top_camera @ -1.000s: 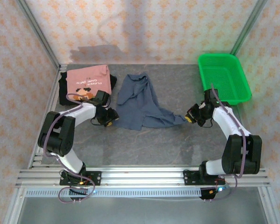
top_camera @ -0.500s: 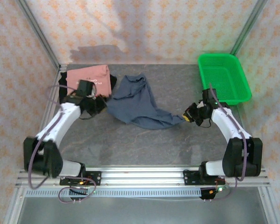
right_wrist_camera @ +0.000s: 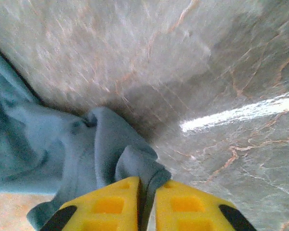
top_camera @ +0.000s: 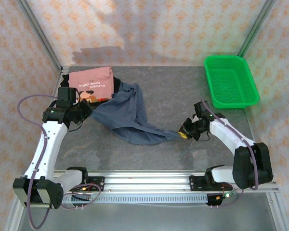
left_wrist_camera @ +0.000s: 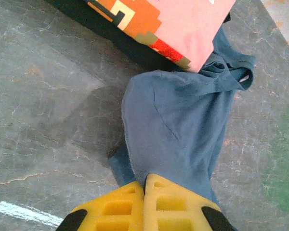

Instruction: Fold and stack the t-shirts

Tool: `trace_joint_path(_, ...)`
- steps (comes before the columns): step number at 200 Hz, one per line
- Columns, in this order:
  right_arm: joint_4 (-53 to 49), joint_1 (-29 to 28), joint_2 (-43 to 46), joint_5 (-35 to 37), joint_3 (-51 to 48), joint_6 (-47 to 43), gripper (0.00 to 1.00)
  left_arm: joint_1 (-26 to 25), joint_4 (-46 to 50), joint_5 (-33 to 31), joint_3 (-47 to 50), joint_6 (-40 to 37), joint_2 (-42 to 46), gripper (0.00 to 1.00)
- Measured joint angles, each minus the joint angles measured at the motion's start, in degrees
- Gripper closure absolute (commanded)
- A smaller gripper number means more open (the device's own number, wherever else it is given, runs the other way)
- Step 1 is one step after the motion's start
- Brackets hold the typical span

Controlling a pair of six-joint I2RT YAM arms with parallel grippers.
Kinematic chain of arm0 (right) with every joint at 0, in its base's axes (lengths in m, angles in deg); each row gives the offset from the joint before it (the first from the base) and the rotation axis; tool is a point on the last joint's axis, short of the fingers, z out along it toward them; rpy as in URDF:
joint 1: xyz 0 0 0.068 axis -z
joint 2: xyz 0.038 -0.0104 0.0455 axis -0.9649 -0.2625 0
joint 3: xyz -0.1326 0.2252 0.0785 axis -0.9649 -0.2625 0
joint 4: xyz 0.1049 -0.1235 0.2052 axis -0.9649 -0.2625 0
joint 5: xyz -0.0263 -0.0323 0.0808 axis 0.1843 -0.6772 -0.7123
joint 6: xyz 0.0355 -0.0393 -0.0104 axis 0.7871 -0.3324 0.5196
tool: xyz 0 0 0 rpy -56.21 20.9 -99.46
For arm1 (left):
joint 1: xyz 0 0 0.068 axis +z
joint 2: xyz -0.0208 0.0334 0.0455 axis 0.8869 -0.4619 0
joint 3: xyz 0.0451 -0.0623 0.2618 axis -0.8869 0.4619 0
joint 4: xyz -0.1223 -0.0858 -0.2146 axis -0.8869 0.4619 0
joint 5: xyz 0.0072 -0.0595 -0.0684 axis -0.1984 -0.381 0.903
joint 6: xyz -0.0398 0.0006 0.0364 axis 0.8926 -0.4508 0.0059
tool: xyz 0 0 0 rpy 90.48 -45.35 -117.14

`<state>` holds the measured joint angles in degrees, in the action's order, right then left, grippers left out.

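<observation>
Your left gripper (left_wrist_camera: 144, 182) is pinched tight on the slate-blue shirt (top_camera: 127, 113) at mid-left of the top view, while your right gripper (right_wrist_camera: 147, 185) nips its far end, right of centre. The shirt's collar touches the pink shirt (top_camera: 91, 84), which lies on the black shirt (left_wrist_camera: 125, 43) at upper left.

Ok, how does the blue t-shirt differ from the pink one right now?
The blue t-shirt lies crumpled and stretched out; the pink t-shirt is folded flat. The left claw and right claw pinch the blue t-shirt; nothing grips the pink t-shirt. The blue one is plain, the pink one printed. Both are cloth.
</observation>
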<state>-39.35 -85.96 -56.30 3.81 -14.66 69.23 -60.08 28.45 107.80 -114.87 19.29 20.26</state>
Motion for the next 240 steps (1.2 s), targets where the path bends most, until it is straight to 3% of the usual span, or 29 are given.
trace_joint_path(22,1.14,3.15,4.52,1.99,-1.16,2.78,0.55,0.00,0.28,0.59,-1.79,-1.49,0.15,1.00)
trace_joint_path(68,3.21,4.79,9.81,2.43,-1.53,1.73,0.50,0.00,-0.50,3.82,-2.16,-2.64,3.19,1.00)
trace_joint_path(104,-1.84,1.40,-0.04,2.47,10.91,-12.44,0.50,0.00,-1.38,5.20,-0.79,-2.64,3.39,1.00)
trace_joint_path(130,-4.35,1.09,-5.95,4.07,13.84,-19.10,0.50,0.00,-1.51,5.22,-0.57,-2.95,3.41,1.00)
trace_joint_path(206,-4.85,0.98,-18.78,3.65,15.80,-25.73,0.49,0.00,-1.49,5.25,-0.22,-3.08,4.17,1.00)
trace_joint_path(218,-3.13,0.79,-20.55,1.97,15.80,-25.53,0.56,0.00,-1.46,5.25,-0.22,-3.08,4.39,1.00)
trace_joint_path(232,-1.16,0.33,-22.56,0.55,15.82,-25.27,0.89,0.00,-1.46,5.25,-0.22,-3.26,4.68,1.00)
trace_joint_path(240,-0.66,0.13,-23.67,0.31,15.87,-24.44,1.00,0.00,-1.46,5.25,-0.22,-3.34,4.79,1.00)
